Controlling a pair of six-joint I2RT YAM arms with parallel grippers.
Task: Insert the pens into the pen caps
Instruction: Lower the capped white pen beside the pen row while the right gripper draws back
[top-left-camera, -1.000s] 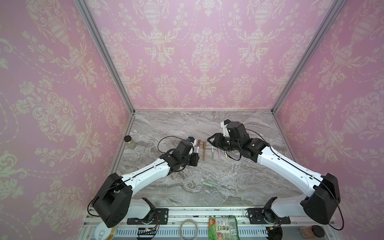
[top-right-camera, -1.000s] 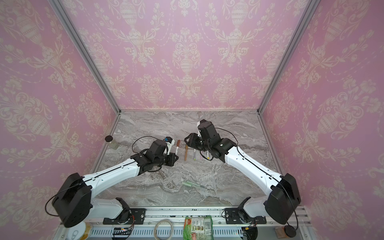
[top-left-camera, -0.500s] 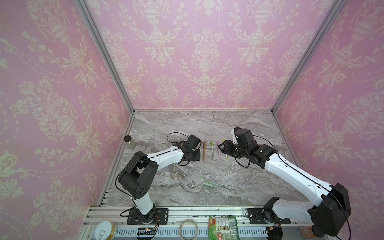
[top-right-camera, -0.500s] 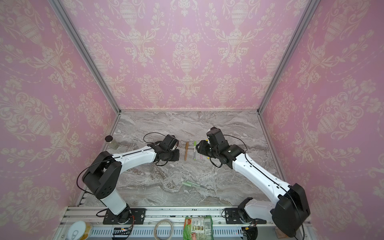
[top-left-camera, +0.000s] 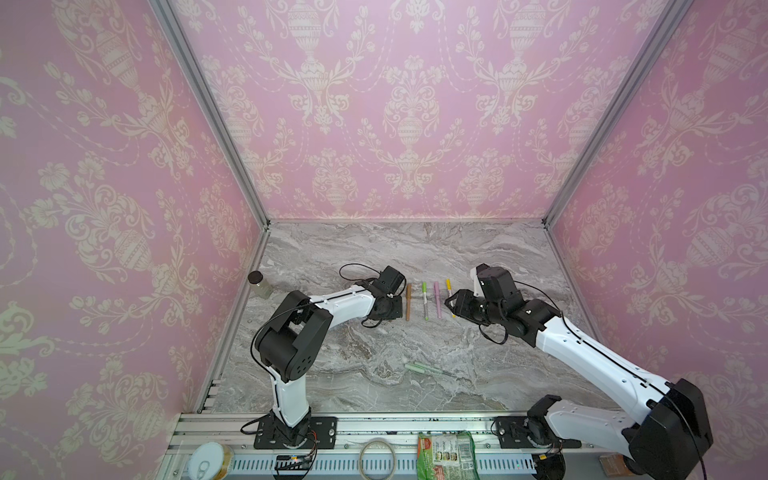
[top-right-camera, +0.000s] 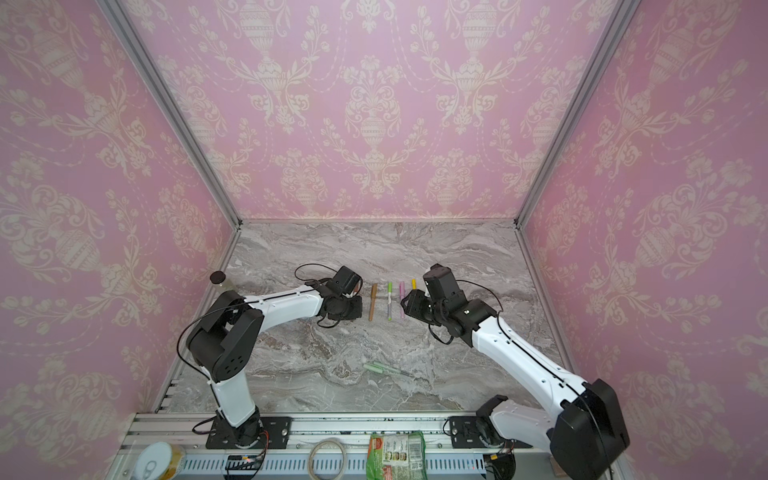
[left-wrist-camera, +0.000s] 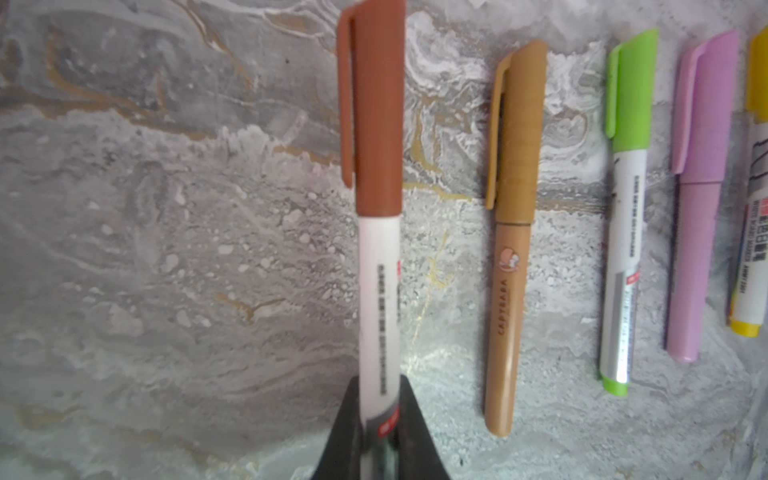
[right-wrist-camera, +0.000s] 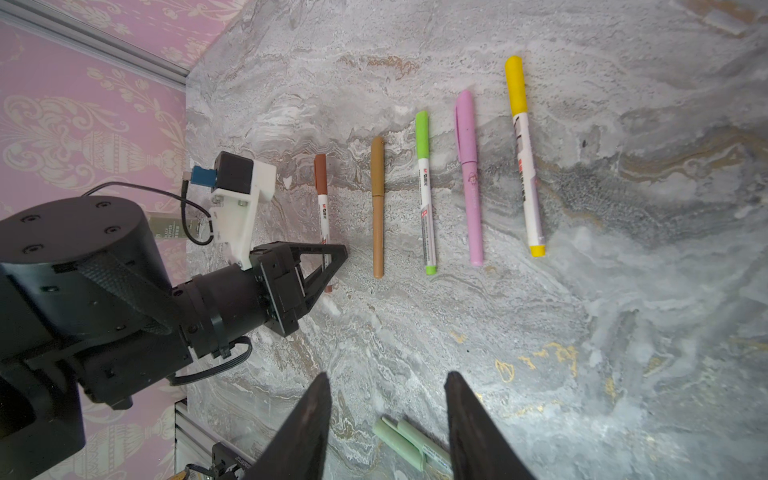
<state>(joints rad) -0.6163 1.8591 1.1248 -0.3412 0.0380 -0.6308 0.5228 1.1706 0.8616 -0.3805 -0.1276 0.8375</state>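
Okay, we saw the left pincer (left-wrist-camera: 380, 399) clamped on the lower barrel of the red-brown-capped pen (left-wrist-camera: 379, 291), a white barrel with its cap on. That pen lay in line with the row, at its left end. We couldn't tell whether it touched the tabletop (top-left-camera: 374, 257).

Next in the row, all flat on the tabletop and side by side without touching:
- tan pen (left-wrist-camera: 513, 270), capped, just beside the held one
- green-capped pen (left-wrist-camera: 627, 232), white barrel
- pink pen (left-wrist-camera: 698, 208), capped
- yellow-capped pen (right-wrist-camera: 524, 158), white barrel, at the right end

Every cap in the row pointed toward the back wall.

The right pincer (right-wrist-camera: 386, 374) had its fingers (right-wrist-camera: 307, 428) apart with nothing between them. In both top views it sat by the near end of the yellow-capped pen, at the right of the row.

The pale green pen (top-left-camera: 419, 368) lay on the tabletop nearer the front rail, well apart from the row. In the right wrist view two pale green ends showed side by side there. We couldn't tell whether its cap was on or just lying beside it.

A small jar (top-left-camera: 257, 282) with a dark lid stood against the left wall, well apart from the pens.
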